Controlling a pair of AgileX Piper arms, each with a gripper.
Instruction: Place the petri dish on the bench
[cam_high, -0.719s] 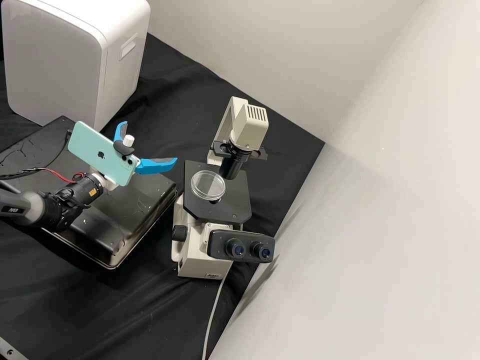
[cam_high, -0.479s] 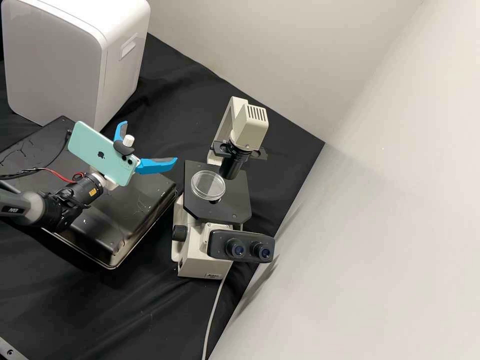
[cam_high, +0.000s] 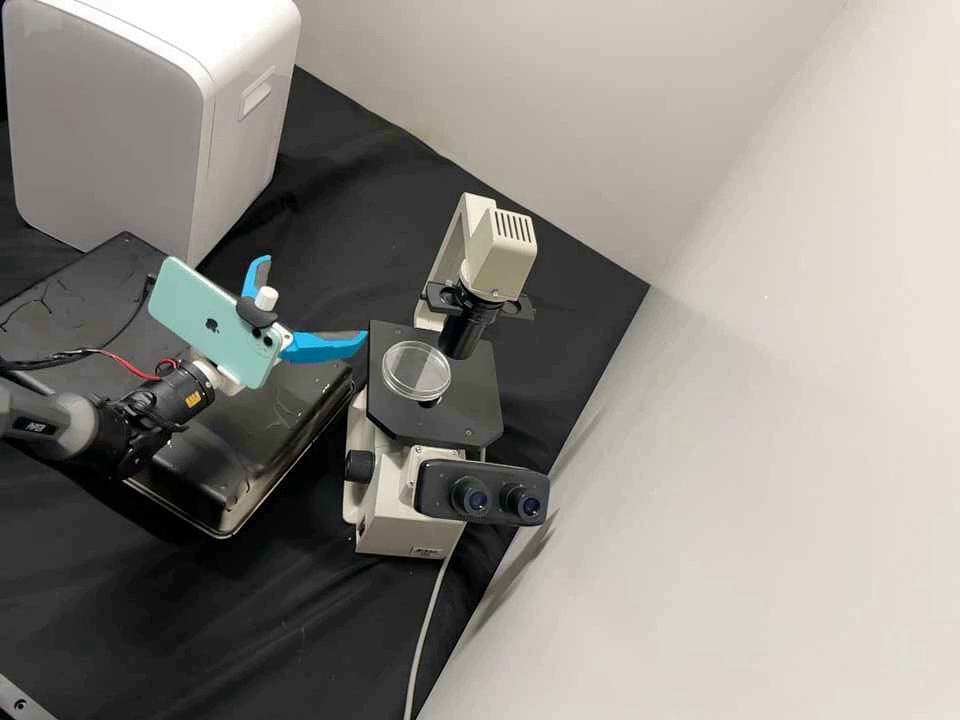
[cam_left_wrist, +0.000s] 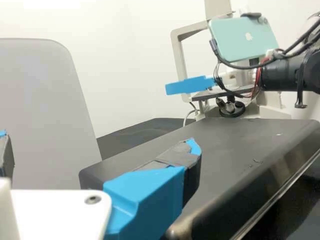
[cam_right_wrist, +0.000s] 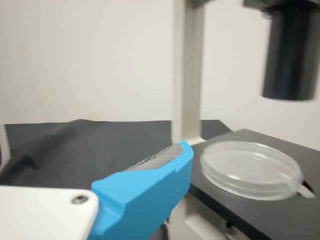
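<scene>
Dish (cam_high: 415, 369) sits on microscope (cam_high: 430, 470) stage, untouched. Right gripper (cam_high: 311, 300) hovers just beside it, jaws wide, empty. Left gripper (cam_left_wrist: 97, 150) jaws wide, empty. Left to do: grasp, lift, set on bench (cam_high: 150, 620).

Black condenser (cam_high: 463, 336) close over petri dish (cam_high: 416, 369)

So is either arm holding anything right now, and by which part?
Nothing is held. The right gripper has its jaws open beside the petri dish, which lies untouched on the microscope stage. The left gripper is open and empty too.
</scene>
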